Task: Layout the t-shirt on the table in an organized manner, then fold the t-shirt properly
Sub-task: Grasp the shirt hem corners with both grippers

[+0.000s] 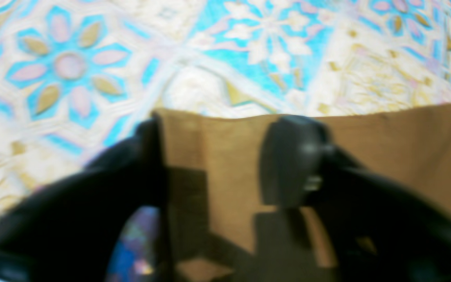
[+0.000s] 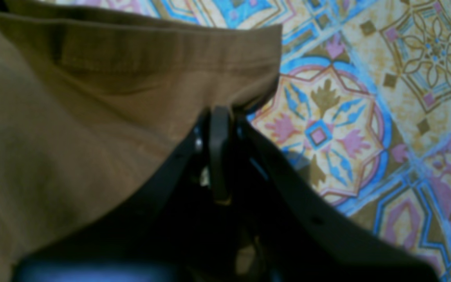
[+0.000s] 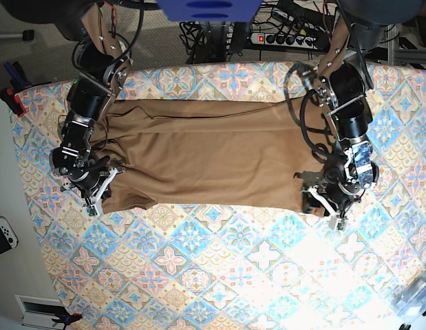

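Black fingers of the left gripper (image 1: 213, 156) stand wide apart over a corner of the t-shirt (image 1: 386, 156), one finger (image 1: 153, 156) at the cloth's side edge and the other (image 1: 292, 160) over the fabric itself (this wrist view is soft and blurred). At the other end, the right gripper (image 2: 219, 117) is pinched narrow on a hemmed corner of the t-shirt (image 2: 73, 137), which lifts slightly off the pattern beneath. One garment is in view: a plain tan-brown shirt, smooth with a few long lengthwise creases, folded into a broad band that stretches across the near half of the table (image 3: 219, 268) from one arm to the other. One table shows, covered in blue, pink and cream tile-pattern cloth. Two arms work it, the left gripper (image 3: 333, 196) and right gripper (image 3: 89, 182) each at a far corner of the t-shirt (image 3: 213, 161).
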### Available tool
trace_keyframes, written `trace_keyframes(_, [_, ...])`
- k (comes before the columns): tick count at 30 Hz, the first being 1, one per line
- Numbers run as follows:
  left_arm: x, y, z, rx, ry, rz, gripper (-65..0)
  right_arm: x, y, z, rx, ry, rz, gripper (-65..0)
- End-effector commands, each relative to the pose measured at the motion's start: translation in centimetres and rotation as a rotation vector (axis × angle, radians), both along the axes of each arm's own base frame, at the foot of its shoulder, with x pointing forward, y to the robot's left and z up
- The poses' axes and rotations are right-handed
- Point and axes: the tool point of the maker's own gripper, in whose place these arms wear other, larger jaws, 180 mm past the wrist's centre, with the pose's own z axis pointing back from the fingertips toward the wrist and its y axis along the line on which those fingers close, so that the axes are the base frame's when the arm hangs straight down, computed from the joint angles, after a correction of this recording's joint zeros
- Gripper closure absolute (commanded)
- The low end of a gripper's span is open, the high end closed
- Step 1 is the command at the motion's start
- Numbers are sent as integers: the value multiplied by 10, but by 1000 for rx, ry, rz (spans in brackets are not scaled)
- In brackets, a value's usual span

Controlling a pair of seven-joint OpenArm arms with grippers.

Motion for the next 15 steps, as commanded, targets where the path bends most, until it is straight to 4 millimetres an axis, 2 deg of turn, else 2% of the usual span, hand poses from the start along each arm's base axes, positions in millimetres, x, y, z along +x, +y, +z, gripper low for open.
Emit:
trace_keyframes(1, [-7,2,-8,36,67,-26,-186,-7,-8,-5,-46,58,10,0])
trace_keyframes(3, [-7,2,-8,34,66,-24,-8,-5,-8,-3,-45,53,11,0])
trace_keyframes(11, [-9,-2,-10,27,68,-26,0,-3,-8,-1,-47,44,10,0])
trace_keyframes(13, [-5,3,-2,47,44,-22,0,-2,-9,1,-50,37,8,0])
trace_keyframes(15, [-15,2,-6,68,39,-25,0,0,-12,7,-58,20,6,0])
